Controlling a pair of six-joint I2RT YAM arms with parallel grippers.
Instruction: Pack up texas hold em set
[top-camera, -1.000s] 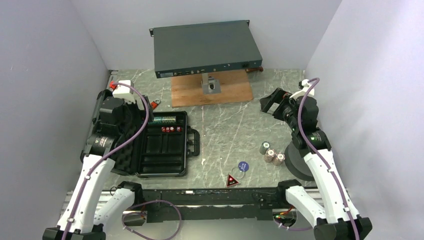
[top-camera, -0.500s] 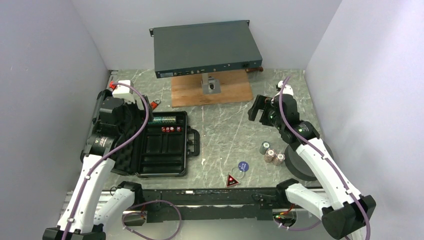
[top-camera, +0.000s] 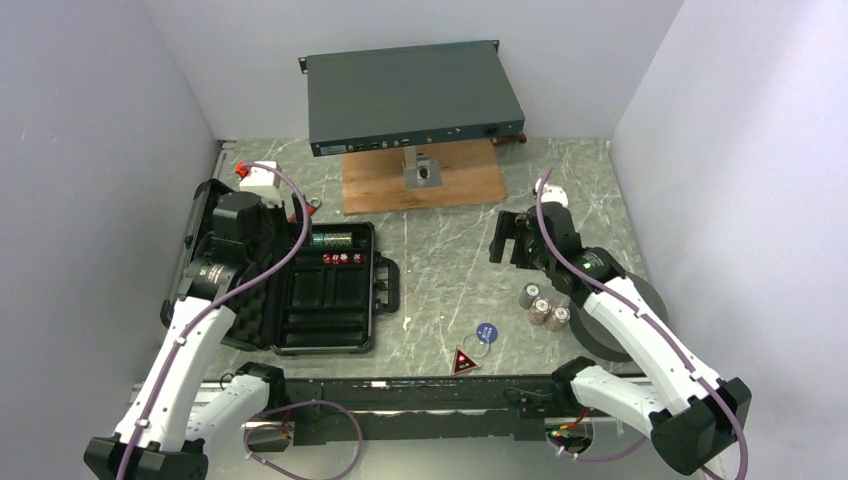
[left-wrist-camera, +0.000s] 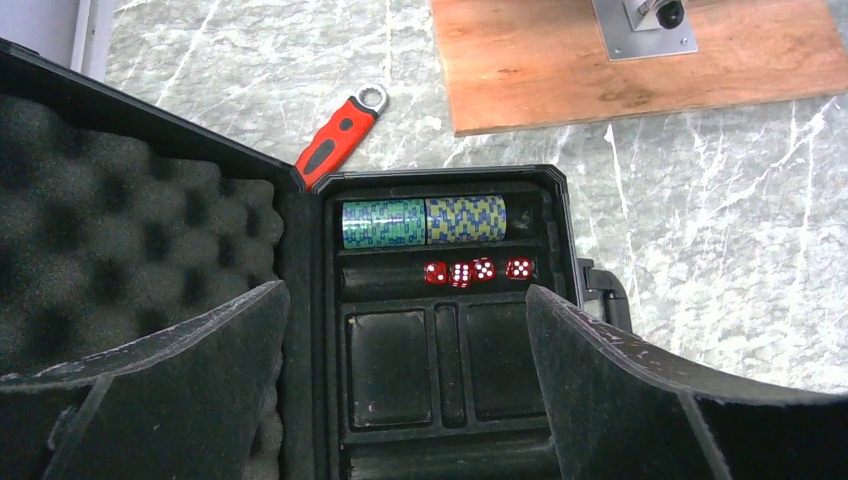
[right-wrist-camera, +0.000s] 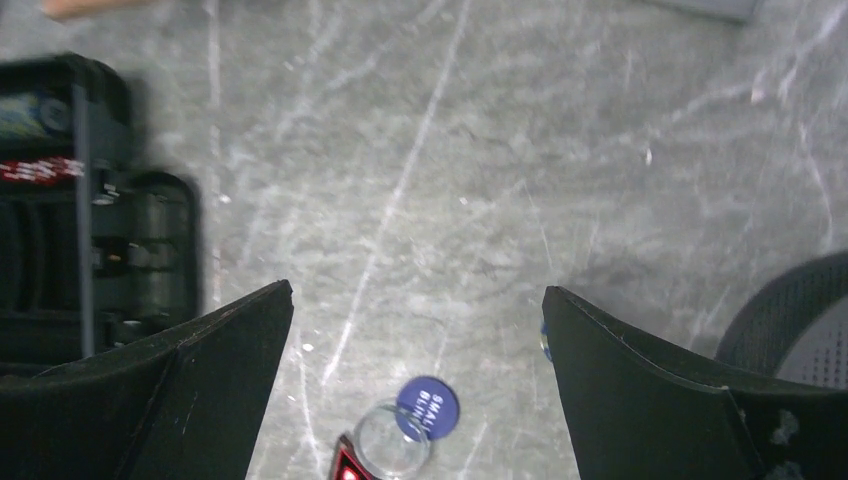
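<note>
A: Where do we see the black case?

B: Left of centre in the top view, lying open on the worktop, with egg-crate foam lining the lid on its left. In the tray's upper row two chip stacks lie on their sides, and four red dice sit just below them.

A: And our left fingers?

B: Spread wide above the tray, gripping nothing. The empty compartments show between them.

A: The right fingers?

B: Wide apart too, and empty, over bare worktop right of centre. The blue disc sits at the bottom edge of that wrist view, and in the top view the red triangle marker lies just below it.

A: Anything else outside the case?

B: Three loose chip stacks sit close together, lower right of the right fingers and beside the dark foam ring.
</note>
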